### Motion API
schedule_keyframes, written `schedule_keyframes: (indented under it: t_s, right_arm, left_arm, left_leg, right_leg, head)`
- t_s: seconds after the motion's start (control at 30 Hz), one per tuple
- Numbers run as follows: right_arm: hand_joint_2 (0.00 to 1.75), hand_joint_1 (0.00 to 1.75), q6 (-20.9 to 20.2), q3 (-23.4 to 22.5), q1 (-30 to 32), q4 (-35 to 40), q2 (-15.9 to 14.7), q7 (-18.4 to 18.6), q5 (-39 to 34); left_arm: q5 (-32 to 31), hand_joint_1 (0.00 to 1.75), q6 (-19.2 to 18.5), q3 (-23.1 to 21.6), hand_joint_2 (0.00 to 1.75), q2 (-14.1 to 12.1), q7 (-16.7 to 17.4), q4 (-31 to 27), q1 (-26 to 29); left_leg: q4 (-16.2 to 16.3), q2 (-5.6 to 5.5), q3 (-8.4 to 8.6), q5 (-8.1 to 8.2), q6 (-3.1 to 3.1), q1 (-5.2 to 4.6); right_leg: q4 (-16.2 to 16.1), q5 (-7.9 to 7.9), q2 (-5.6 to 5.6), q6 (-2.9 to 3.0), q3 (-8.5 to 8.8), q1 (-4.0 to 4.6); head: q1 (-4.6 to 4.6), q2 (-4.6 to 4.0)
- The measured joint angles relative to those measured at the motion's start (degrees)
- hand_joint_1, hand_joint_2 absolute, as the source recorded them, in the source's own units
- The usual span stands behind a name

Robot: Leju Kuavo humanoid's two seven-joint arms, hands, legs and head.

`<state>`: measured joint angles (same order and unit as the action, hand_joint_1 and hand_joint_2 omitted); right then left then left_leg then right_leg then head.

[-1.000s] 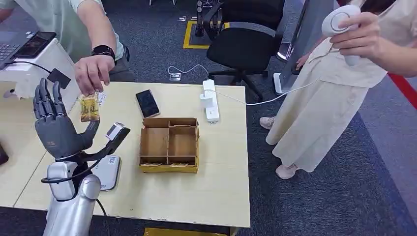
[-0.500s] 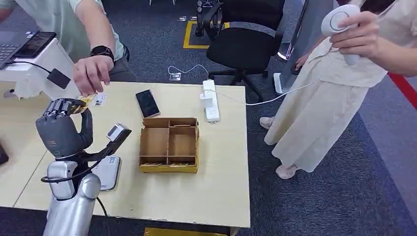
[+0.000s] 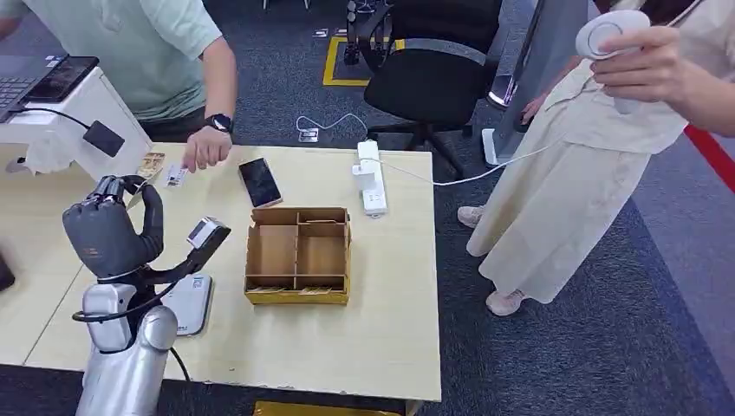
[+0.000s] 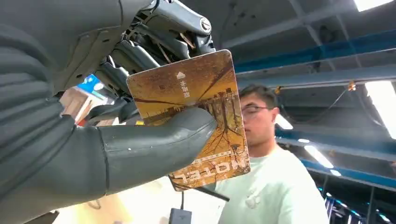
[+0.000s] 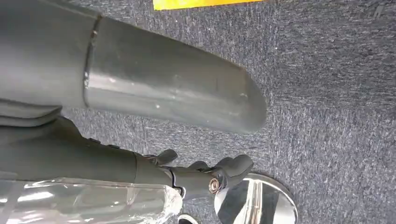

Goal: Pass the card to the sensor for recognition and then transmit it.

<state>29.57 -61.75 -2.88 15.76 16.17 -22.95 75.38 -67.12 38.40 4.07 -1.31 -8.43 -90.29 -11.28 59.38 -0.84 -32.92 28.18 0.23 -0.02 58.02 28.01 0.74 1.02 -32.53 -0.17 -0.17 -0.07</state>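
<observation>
The card [image 4: 196, 116] is golden brown with dark tree branches and pale lettering. The left hand [image 3: 108, 234] is dark grey, the table [image 3: 390, 286] pale wood, the carpet [image 3: 589, 347] dark grey-blue.

Even, bright indoor light on the pale wooden worktop [image 3: 381, 329], soft faint shadows, head view sharp, left wrist view backlit by glaring white ceiling light strips [image 4: 385, 100], person behind blurred, chrome floor disc [image 5: 261, 203] mirror-bright, near grey thumb [image 5: 163, 88] soft.
</observation>
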Motion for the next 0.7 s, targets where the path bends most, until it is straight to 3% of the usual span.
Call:
schedule_keyframes:
  t_s: [0.23,0.37,0.5,0.7]
  right_arm:
    - [0.00,0.00,-0.13,0.00,0.00,0.00,0.00,0.09,-0.68]
    - [0.00,0.00,-0.98,0.00,0.50,0.39,0.00,0.15,-1.44]
    - [0.00,0.00,-1.35,0.00,1.03,1.22,0.04,0.15,-1.88]
    - [0.00,0.00,-1.79,0.00,1.47,2.23,0.07,0.07,-2.21]
  left_arm:
    - [9.93,1.75,-0.70,-2.76,1.75,-3.15,2.01,0.75,0.09]
    - [28.61,1.75,-8.75,-4.63,1.75,-5.34,0.68,0.74,1.51]
    - [41.38,1.75,-15.92,-4.77,1.75,-6.26,-1.16,-0.11,3.41]
    - [51.26,1.75,-21.96,-4.76,1.75,-7.15,-1.01,-1.42,5.14]
  left_leg:
    - [0.00,0.00,0.00,0.00,0.00,0.00]
    - [-0.01,0.02,0.00,0.00,0.00,0.00]
    - [-0.01,0.02,-0.02,0.01,0.00,0.00]
    - [-0.01,0.01,-0.03,0.01,0.00,0.00]
  right_leg:
    - [0.00,0.00,0.00,0.00,-0.02,0.00]
    - [0.00,0.00,0.04,0.00,-0.02,0.00]
    - [0.00,0.02,0.04,0.00,-0.03,0.00]
    - [-0.01,0.02,0.02,-0.01,-0.02,0.00]
  head:
    - [0.00,0.00]
    - [0.00,0.00]
    - [-0.02,0.02]
    - [0.00,0.00]
